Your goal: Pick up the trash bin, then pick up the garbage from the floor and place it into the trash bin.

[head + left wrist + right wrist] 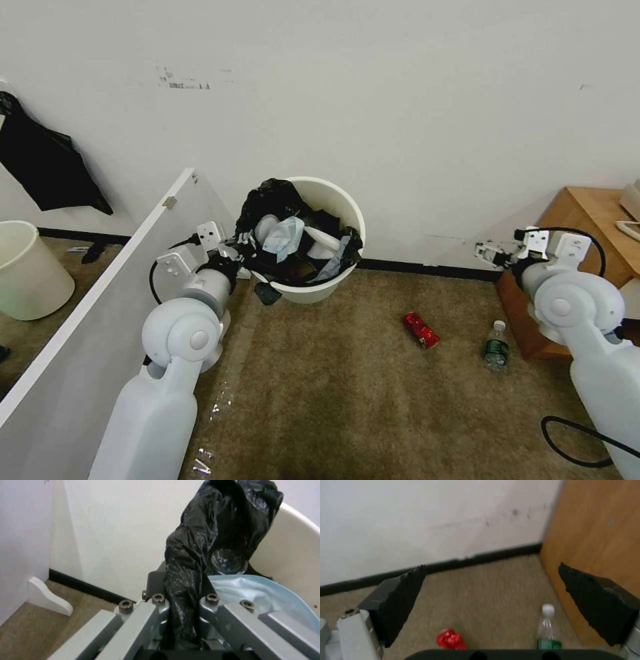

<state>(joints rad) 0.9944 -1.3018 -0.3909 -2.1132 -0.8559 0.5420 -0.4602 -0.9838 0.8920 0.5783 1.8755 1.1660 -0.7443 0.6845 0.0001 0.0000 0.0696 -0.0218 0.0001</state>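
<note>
Below my wide-open right gripper (486, 600) lie red can (450, 639) and bottle (547, 627); left gripper (181, 610) clamps trash bin (333, 200)

The left tool (183, 620) clamps the trash bin's (293, 542) black bag (213, 530), beside a blue mask (263, 595).

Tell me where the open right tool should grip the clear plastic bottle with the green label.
Grip the clear plastic bottle with the green label at its narrow neck, under the white cap, from above. It lies on its side close beside the wooden cabinet, leaving little side room for the right tool.
</note>
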